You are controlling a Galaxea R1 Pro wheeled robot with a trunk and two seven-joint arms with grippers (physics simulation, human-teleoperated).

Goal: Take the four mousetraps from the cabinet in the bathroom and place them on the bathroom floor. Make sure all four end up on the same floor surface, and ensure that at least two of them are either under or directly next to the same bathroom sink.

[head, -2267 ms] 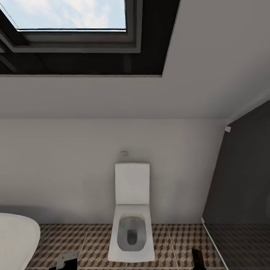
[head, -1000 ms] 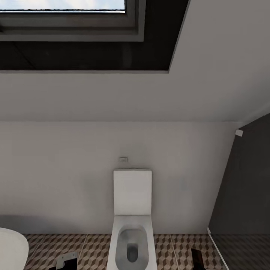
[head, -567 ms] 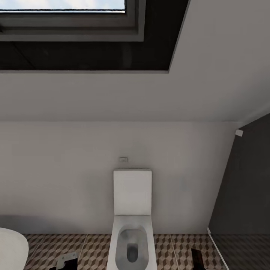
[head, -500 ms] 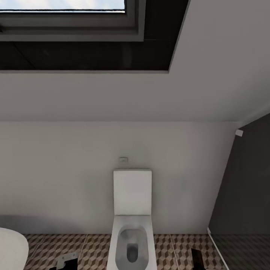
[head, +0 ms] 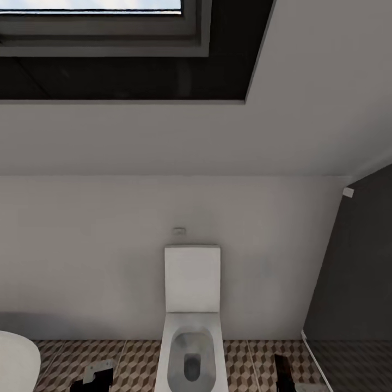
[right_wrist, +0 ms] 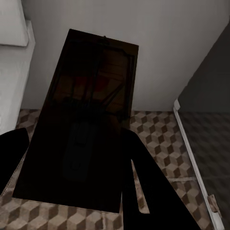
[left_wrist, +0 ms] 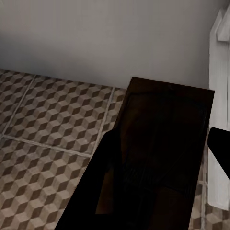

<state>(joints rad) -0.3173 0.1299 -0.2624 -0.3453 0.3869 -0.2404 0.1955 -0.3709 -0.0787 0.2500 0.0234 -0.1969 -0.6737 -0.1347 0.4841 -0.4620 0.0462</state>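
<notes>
In the left wrist view my left gripper (left_wrist: pixel 163 160) is shut on a dark-brown mousetrap (left_wrist: pixel 167 120), held above the cube-patterned bathroom floor (left_wrist: pixel 48 120). My right gripper (right_wrist: pixel 72 148) is shut on another mousetrap (right_wrist: pixel 96 81), its thin metal parts faintly visible, over the same floor (right_wrist: pixel 163 139). The head view catches only the tips of both at its bottom edge: the left gripper (head: pixel 93 378) left of the toilet, the right gripper (head: pixel 283 373) right of it. The cabinet and the bathroom sink are out of view.
A white toilet (head: pixel 192 305) stands straight ahead against the pale wall, between my two arms. The rim of a white bathtub (head: pixel 16 362) shows at the lower left. A dark glass partition (head: pixel 354 283) closes off the right. A skylight is overhead.
Since the oldest frame the camera has moved closer to the toilet. In the last half second both gripper tips shifted slightly at the bottom edge; both stay shut on their mousetraps.
</notes>
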